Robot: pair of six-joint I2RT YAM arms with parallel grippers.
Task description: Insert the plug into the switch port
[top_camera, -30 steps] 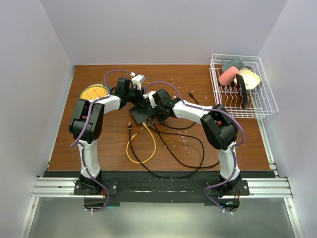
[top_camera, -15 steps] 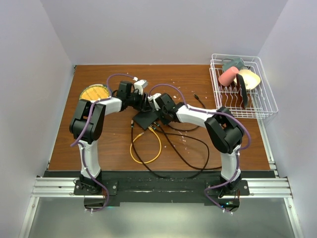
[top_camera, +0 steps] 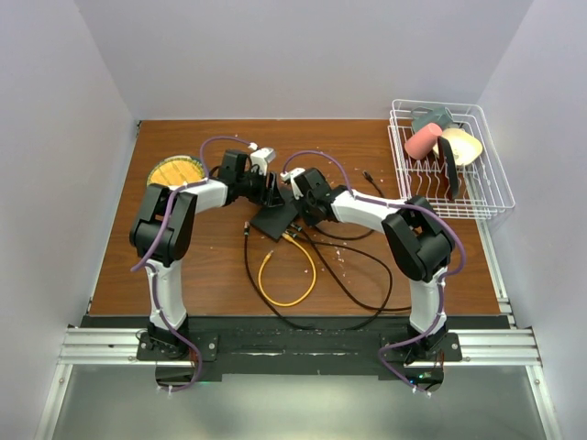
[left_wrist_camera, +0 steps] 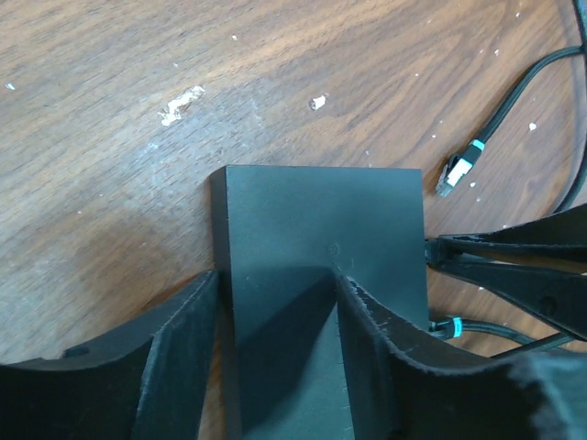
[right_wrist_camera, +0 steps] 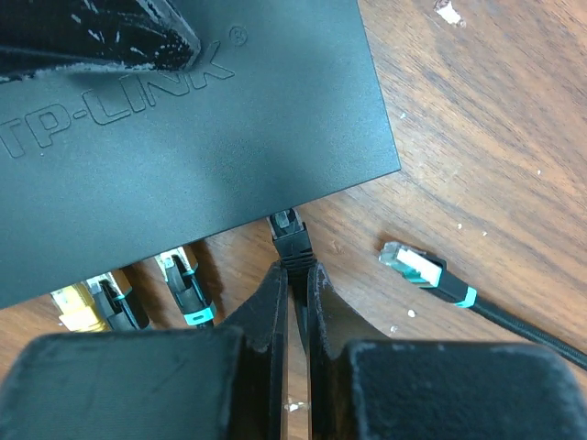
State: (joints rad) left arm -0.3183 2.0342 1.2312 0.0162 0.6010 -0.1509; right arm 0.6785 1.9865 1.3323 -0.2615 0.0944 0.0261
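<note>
Insertion step. My right gripper (right_wrist_camera: pixel 293 280) is clamped on the plug (right_wrist_camera: pixel 289 234), whose nose is at the switch (right_wrist_camera: pixel 183 137) long edge, right of the seated cables (right_wrist_camera: pixel 183 280). The switch port itself is hidden. My left gripper (left_wrist_camera: pixel 278 291) has its fingers apart, bracing the switch. Next, I reckon: push straight in, hold the box.

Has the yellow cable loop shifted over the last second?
Yes. The yellow cable slid right, toward the rack, and slightly nearer the arm bases.
</note>
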